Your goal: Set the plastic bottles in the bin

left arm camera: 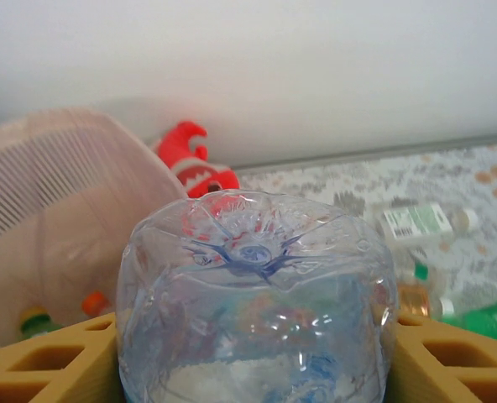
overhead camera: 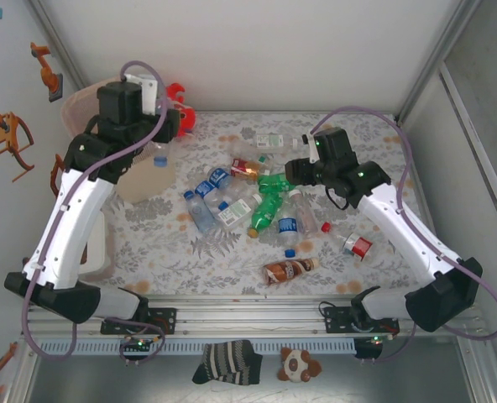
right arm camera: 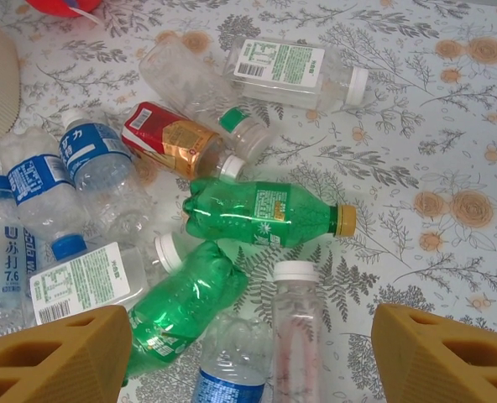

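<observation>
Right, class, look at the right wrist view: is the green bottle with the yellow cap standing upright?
No, the yellow-capped green bottle lies on its side on the table, cap pointing right.

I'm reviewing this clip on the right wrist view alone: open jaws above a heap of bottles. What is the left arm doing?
Observer: The left gripper has its jaws shut on a clear bottle.
Operator: Where is the bin?
Observer: The pale-pink bin is at the far left corner of the table, beside that gripper.
Operator: Any bottles outside my frame?
Observer: Yes, a brown bottle and a red-labelled one lie toward the near edge.
</observation>
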